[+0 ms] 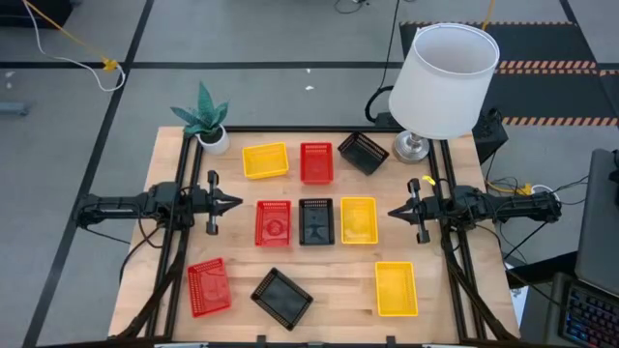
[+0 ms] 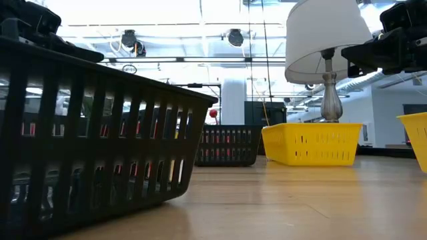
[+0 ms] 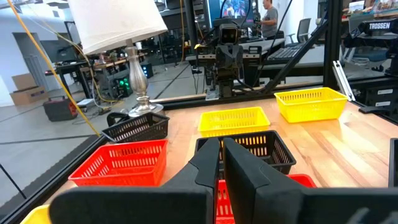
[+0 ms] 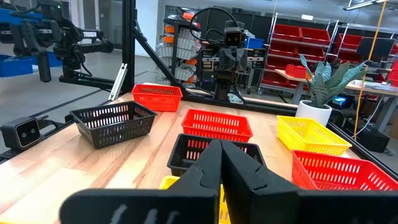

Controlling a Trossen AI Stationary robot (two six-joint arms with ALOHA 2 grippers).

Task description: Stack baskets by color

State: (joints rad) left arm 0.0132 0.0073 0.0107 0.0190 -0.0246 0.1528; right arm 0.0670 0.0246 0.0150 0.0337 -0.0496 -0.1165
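Note:
Several mesh-sided baskets rest on their bottoms on the wooden table, none stacked. Along the far side stand a yellow basket [image 1: 265, 159], a red basket [image 1: 316, 162] and a black basket [image 1: 363, 152]. In the middle row stand a red basket [image 1: 273, 222], a black basket [image 1: 316, 221] and a yellow basket [image 1: 358, 219]. Near the front lie a red basket [image 1: 209, 286], a black basket [image 1: 281, 297] and a yellow basket [image 1: 396, 288]. My left gripper [image 1: 235, 204] hovers shut at the table's left. My right gripper [image 1: 394, 213] hovers shut at the right. Both point level at the middle row.
A lamp with a white shade [image 1: 440, 82] stands at the far right corner, and a potted plant [image 1: 205, 121] at the far left. Black frame rails [image 1: 290, 129] run along the table's edges. A person [image 3: 269, 15] stands far off in the room.

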